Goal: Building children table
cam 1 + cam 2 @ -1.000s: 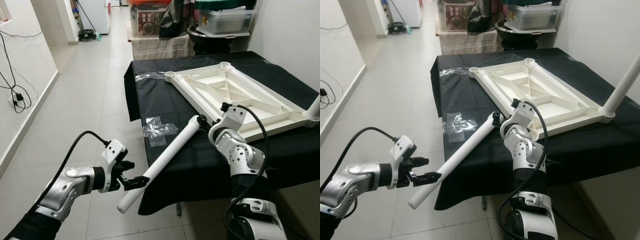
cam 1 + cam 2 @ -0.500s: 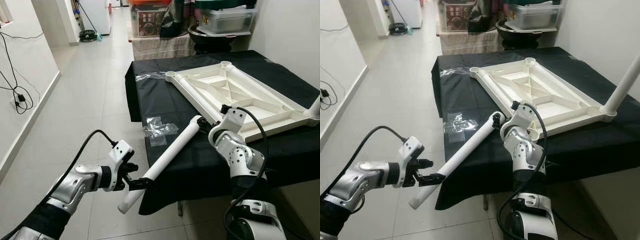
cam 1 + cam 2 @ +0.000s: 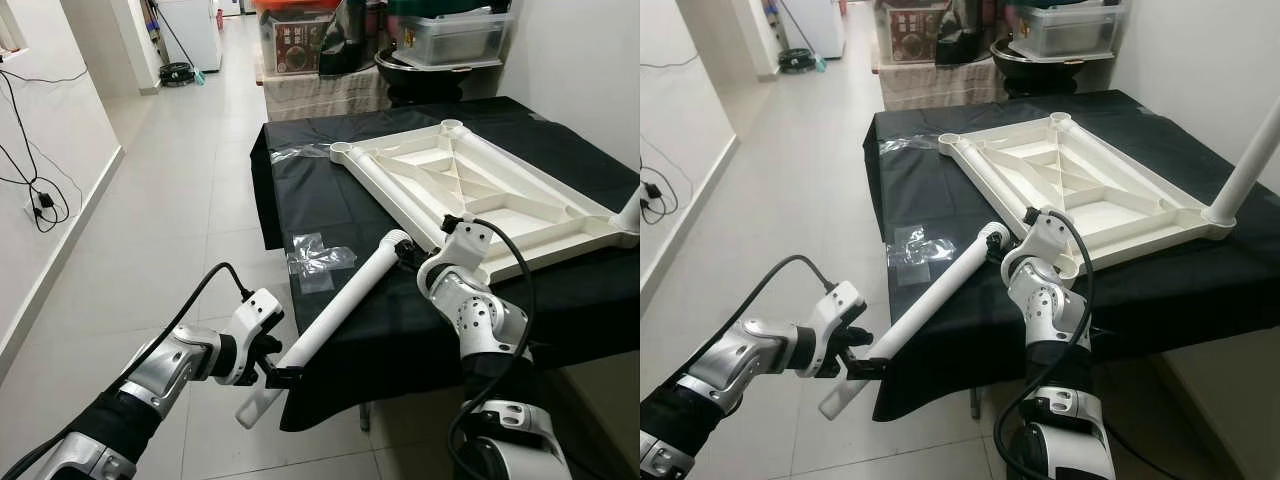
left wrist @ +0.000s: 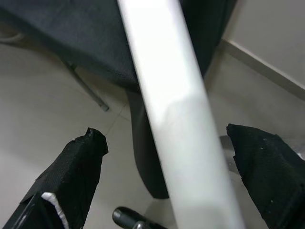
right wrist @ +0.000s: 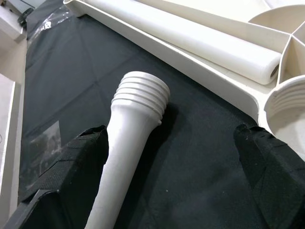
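Observation:
A white table leg (image 3: 335, 315) lies slanted over the front edge of the black-clothed table (image 3: 320, 200), its lower end hanging above the floor. My left gripper (image 3: 278, 372) is at that lower part; in the left wrist view its fingers (image 4: 78, 164) stand open on either side of the leg (image 4: 167, 100) without touching it. My right gripper (image 3: 410, 250) is open at the leg's threaded end (image 5: 140, 90), which rests on the cloth close to one finger (image 5: 71, 167). The white tabletop (image 3: 480, 190) lies upside down, its corner socket (image 5: 290, 102) close by.
One leg stands fitted at the tabletop's right corner (image 3: 1245, 155), and another tube (image 5: 190, 36) lies along its frame. Clear plastic wrap (image 3: 320, 258) lies on the cloth. Storage boxes (image 3: 450, 40) stand behind the table. Tiled floor (image 3: 180, 200) opens to the left, with wall cables (image 3: 35, 195).
My left arm has swung in toward the table, its gripper staying at the leg's lower part. The leg and the right gripper have hardly moved.

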Controlling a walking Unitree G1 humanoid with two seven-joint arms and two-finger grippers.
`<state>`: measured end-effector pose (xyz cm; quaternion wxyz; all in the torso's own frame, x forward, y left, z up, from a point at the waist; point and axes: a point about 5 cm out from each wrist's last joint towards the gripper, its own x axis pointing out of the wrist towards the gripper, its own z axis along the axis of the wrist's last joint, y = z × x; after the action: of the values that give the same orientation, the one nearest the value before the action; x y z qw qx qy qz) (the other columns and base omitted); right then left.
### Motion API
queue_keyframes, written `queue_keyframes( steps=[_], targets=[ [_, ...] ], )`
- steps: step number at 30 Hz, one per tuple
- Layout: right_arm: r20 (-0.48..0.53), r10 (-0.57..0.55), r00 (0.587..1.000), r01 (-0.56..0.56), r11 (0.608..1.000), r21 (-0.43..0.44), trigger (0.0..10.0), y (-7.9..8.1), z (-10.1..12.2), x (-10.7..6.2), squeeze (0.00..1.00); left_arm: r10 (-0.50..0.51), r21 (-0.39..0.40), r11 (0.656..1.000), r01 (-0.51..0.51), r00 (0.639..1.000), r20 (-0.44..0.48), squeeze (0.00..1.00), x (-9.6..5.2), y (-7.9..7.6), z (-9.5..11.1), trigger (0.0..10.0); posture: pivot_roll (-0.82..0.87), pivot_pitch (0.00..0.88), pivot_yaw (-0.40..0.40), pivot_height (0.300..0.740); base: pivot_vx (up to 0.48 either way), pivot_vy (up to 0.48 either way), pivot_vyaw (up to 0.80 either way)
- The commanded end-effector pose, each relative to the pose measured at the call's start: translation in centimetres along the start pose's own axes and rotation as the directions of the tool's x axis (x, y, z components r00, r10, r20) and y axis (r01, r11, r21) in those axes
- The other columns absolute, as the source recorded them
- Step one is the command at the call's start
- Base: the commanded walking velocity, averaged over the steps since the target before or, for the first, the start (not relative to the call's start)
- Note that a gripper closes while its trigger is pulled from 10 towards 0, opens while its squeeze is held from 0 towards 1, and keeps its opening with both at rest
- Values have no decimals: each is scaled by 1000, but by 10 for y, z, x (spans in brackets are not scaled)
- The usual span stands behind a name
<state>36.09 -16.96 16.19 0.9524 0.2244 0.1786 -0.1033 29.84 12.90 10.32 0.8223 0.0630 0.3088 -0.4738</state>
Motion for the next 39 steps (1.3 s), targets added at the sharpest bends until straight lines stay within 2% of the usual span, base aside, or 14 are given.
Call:
queue_keyframes(
  steps=[1,7,19,20,23,24,25,26,27,28,31,32,39],
  targets=[
    [-27,-9,1000,10,1000,25,10000,-3,-7,1,0,7,0,1000,-7,1000,-23,0,1,1,-1,10000,33,0,39,740,0,0,0],
    [-39,-14,999,16,999,33,10000,-3,-10,1,0,0,7,1000,0,999,-35,0,0,4,-2,10000,32,0,41,740,0,0,0],
    [-52,-25,998,27,999,47,10000,-4,-12,1,0,-58,15,998,59,996,-71,0,5,0,-5,10000,32,0,45,740,0,0,0],
    [-53,-26,998,29,998,49,10000,-4,-13,1,0,-62,17,998,64,995,-75,0,6,-1,-5,9765,32,0,45,740,0,0,0],
    [-59,-28,998,32,998,56,10000,-5,-13,1,0,-76,17,997,78,992,-96,0,6,-2,-8,10000,30,0,46,740,0,0,0],
    [-63,-30,998,34,997,63,10000,-5,-13,1,0,-87,13,996,89,989,-118,0,7,-2,-12,9294,30,0,46,740,0,0,0],
    [-63,-30,998,34,997,63,10000,-5,-13,1,0,-87,13,996,89,989,-118,0,7,-2,-12,9294,30,0,46,740,0,0,0],
    [-63,-31,998,35,997,65,10000,-6,-13,1,0,-88,13,996,90,988,-125,0,7,-2,-13,8588,30,0,46,740,0,0,0],
    [-63,-31,998,35,997,65,10000,-6,-13,1,0,-88,13,996,90,988,-125,0,7,-2,-13,8588,30,0,46,740,0,0,0],
    [-63,-32,997,36,997,66,10000,-6,-13,1,0,-88,12,996,91,988,-130,0,7,-2,-14,2275,30,0,46,740,0,0,0],
    [-62,-35,997,39,997,68,10000,-7,-12,0,0,-90,10,996,93,987,-132,0,6,-2,-14,2275,29,0,49,740,0,0,0],
    [-61,-37,997,42,997,70,10000,-7,-12,0,0,-85,13,996,88,987,-134,0,6,-1,-14,0,29,0,49,740,0,0,0],
    [-64,-41,997,46,996,72,10000,-7,-11,0,0,-64,21,998,67,990,-122,0,4,3,-12,0,30,0,43,740,0,0,0]
  ],
)
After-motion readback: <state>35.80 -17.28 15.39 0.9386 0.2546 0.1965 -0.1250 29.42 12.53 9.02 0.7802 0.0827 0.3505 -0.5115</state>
